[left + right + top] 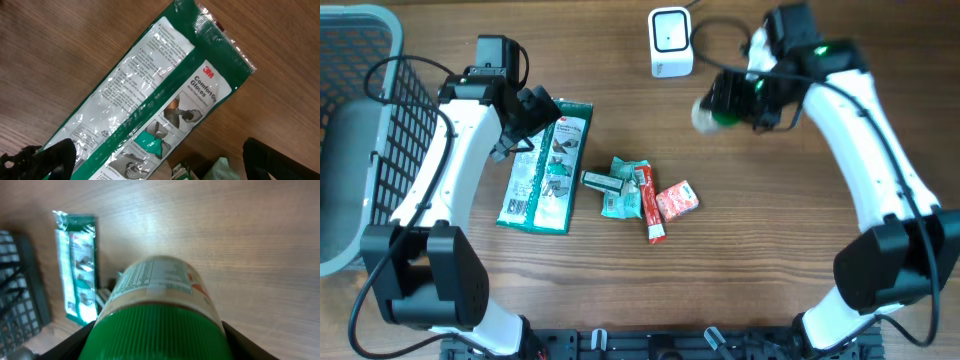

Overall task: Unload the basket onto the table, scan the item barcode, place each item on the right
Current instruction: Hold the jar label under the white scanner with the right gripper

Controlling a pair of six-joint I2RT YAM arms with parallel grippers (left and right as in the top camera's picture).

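Jar (708, 113) with green lid, lifted off the table and lying sideways in the right gripper (738, 98), whose jaws are closed on it near the lid. It hangs just beside the white scanner (670, 42), below its lower right corner in the overhead view. Judged stage: item picked and brought up for presentation; no barcode is visible on the jar, and no sign shows whether a read has registered. The left gripper (535, 112) hovers wide open and empty over the glove pack (548, 168). Counts: one jar, one scanner, one glove pack, one basket (380, 20), at least four small packets (640, 192) heaped mid-table.
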